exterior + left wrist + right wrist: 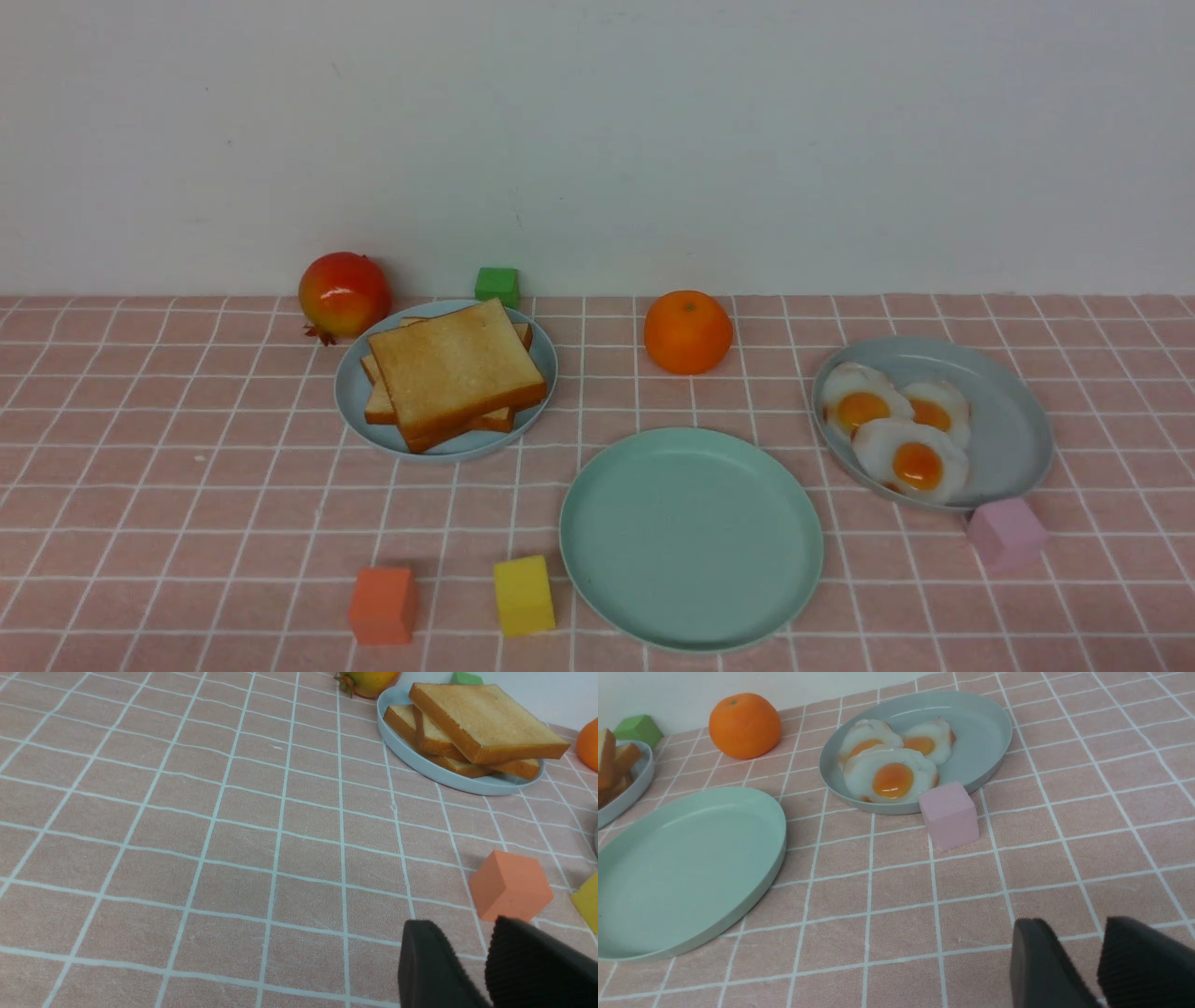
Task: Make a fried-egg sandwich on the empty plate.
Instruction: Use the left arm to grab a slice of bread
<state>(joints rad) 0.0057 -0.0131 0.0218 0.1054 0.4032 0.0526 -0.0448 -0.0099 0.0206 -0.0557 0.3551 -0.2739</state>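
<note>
Mint plate point(691, 537), near ctr: empty. Blue plate point(351, 390), far left: toast stack point(455, 369). Grey plate point(1013, 425), right: 3 eggs point(918, 464). L jaws, R jaws slightly apart, empty.

Mint plate point(691, 537) open above; yellow cube point(524, 595) beside.

Distractors only:
- pink tablecloth point(187, 485) with white grid, plain white wall point(597, 140) behind it
- far left: pomegranate point(344, 293), with a green cube point(497, 285) to its right by the wall
- pale blue plate point(353, 397) just near of those two, holding a toast stack point(455, 369) with the top slice skewed
- far centre: orange point(688, 331)
- right: grey-blue plate point(1013, 420) with three fried eggs point(896, 429) overlapping on its left half
- pink cube point(1005, 532) at that plate's near rim, contact unclear
- near left: orange cube point(383, 605), with a yellow cube point(524, 595) to its right, apart
</note>
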